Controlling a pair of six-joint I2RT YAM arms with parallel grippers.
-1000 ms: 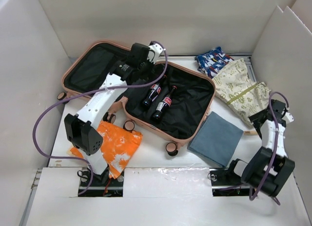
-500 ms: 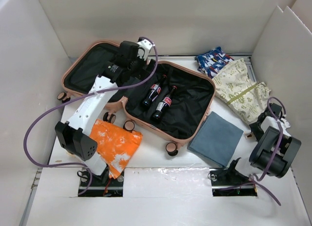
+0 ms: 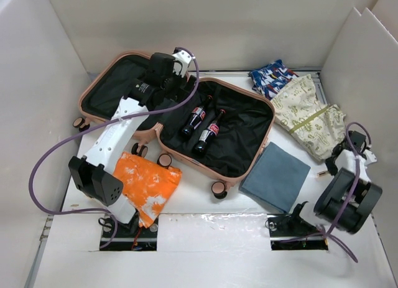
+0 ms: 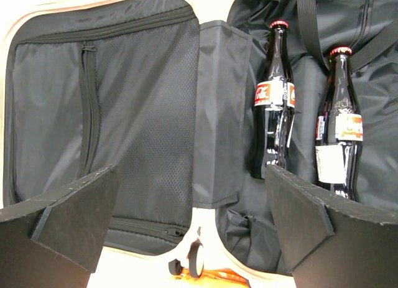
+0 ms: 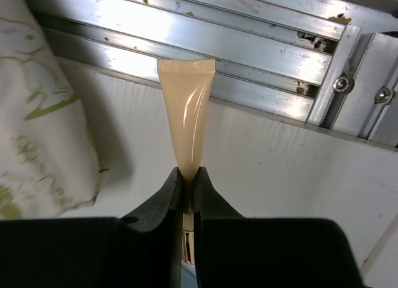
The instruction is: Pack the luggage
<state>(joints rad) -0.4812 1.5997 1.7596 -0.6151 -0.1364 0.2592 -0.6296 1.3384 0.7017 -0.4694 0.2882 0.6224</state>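
Observation:
The luggage [image 3: 231,177] lies open on the table, a salmon-pink shell with black lining [image 4: 143,101]. Two cola bottles [image 3: 194,120] [image 3: 209,134] lie side by side in its right half; the left wrist view shows them as well [image 4: 272,114] [image 4: 339,132]. My left gripper [image 3: 171,83] hangs open above the hinge between the two halves, with nothing between its fingers [image 4: 191,176]. At the table's right edge my right gripper [image 5: 188,175] is shut on the cap end of a beige tube [image 5: 186,114]. In the top view the tube's tip [image 3: 323,173] pokes out beside that gripper [image 3: 334,165].
An orange cloth [image 3: 152,182] lies in front of the luggage at the left. A folded grey-blue cloth [image 3: 277,176] sits by its right corner. A cream patterned pouch [image 3: 308,117] and a blue patterned cloth [image 3: 272,76] lie at the back right. An aluminium rail [image 5: 249,45] and white walls border the table.
The right jaws have closed onto the beige tube and that arm has come down a little. The left gripper has shifted a little left over the luggage, still open.

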